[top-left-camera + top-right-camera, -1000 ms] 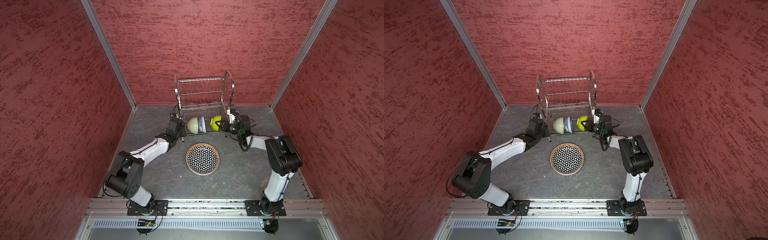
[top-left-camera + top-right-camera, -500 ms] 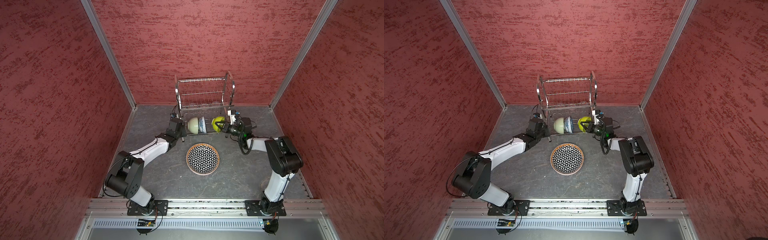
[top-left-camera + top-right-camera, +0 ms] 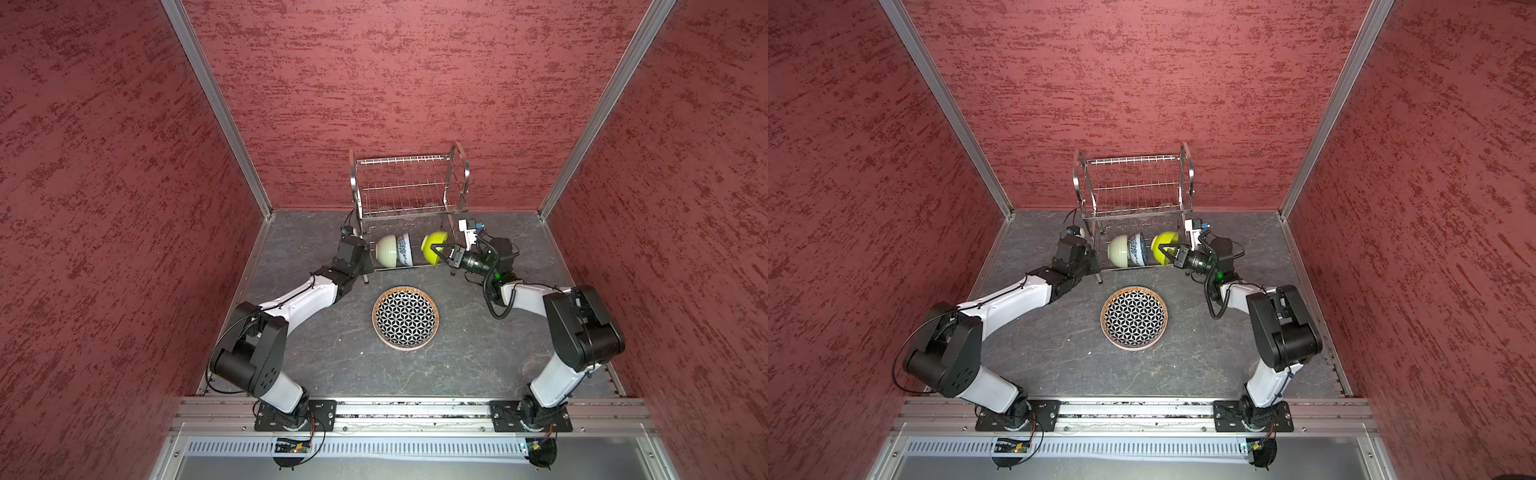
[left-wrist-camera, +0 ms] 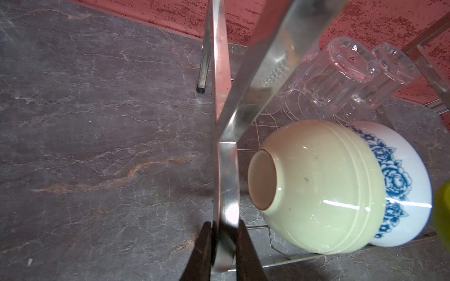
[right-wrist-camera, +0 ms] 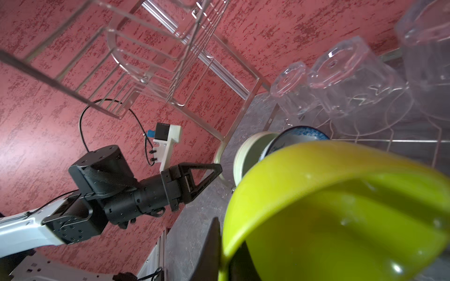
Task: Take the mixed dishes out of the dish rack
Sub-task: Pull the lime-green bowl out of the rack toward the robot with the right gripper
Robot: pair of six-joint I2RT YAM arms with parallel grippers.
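Lime bowl (image 3: 432, 240) in lower tier of rack (image 3: 354, 183), rim pinched by right fingers (image 5: 207, 250); left fingers (image 4: 248, 258) clamp rack frame. Risk: thin rim grip slips, bowl knocks floral bowl (image 4: 401, 182) or glasses (image 4: 341, 73).

In both top views, looks down from high above the near rail (image 3: 415, 409), tilted toward the far wall, far enough off to take in the whole table (image 3: 478, 353), both arms and the dish rack (image 3: 409, 185) at the far middle; shows nearly the same scene twice, shifted slightly sideways. In the left wrist view, sits right behind the left gripper (image 4: 224, 226), very close to the rack's left frame, facing down and far past the cream-green bowl (image 4: 316, 189) to the tumblers (image 4: 341, 77). In the right wrist view, peers from just behind the right gripper (image 5: 224, 243) and the lime bowl (image 5: 341, 194), facing left and upward through the rack; shares the cream-green bowl, tumblers and rack with the left wrist view.
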